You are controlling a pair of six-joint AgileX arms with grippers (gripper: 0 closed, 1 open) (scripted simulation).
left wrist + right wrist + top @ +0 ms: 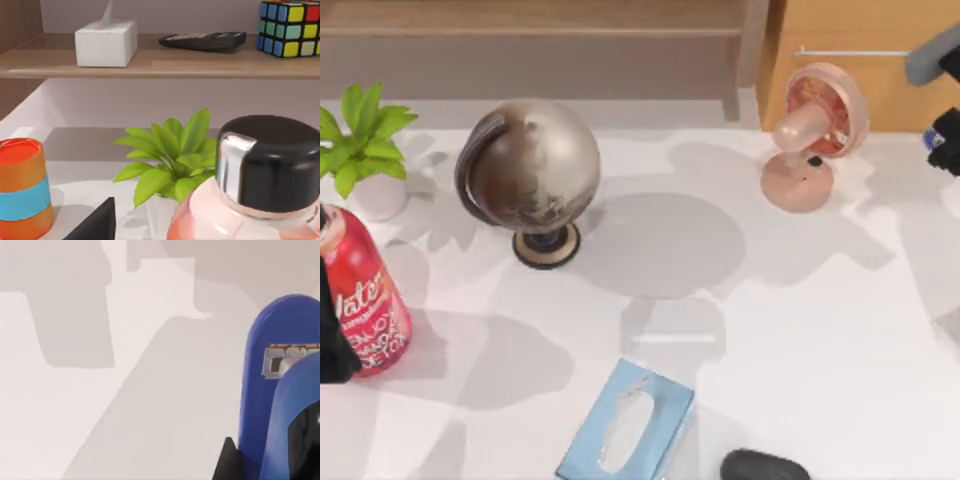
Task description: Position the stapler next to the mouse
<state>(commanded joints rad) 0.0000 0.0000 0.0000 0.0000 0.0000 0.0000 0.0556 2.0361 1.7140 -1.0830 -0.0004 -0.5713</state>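
Stapler first: the small bright blue bar-shaped stapler (280, 390) is looming close in our right wrist view, above the white table (125, 405), with a silver metal plate showing on its top face and a dark finger tip (229, 460) of our right gripper just beside it. In the top view our right gripper (945, 140) is sitting at the table's far right edge, near the back, with a speck of blue at it; we are apparently gripping the stapler there, though the fingers themselves are mostly cut off.

The low, rounded dark-grey computer mouse (765, 466) is lying at the front edge of the table, right of centre, well apart from the right gripper. Just beside it on the left, the pale blue tissue box (628, 422) is lying at an angle.

Behind these, the brown and silver globe on a dark round base (532, 175) is standing left of centre, and the pink desk fan (810, 135) is standing toward the back right. At the left side, the green leafy plant in a white pot (362, 140) is standing behind the red drink can (362, 300).

Our left gripper (332, 345) is resting at the table's left edge, touching or just in front of the red can; we cannot tell how its fingers are set.
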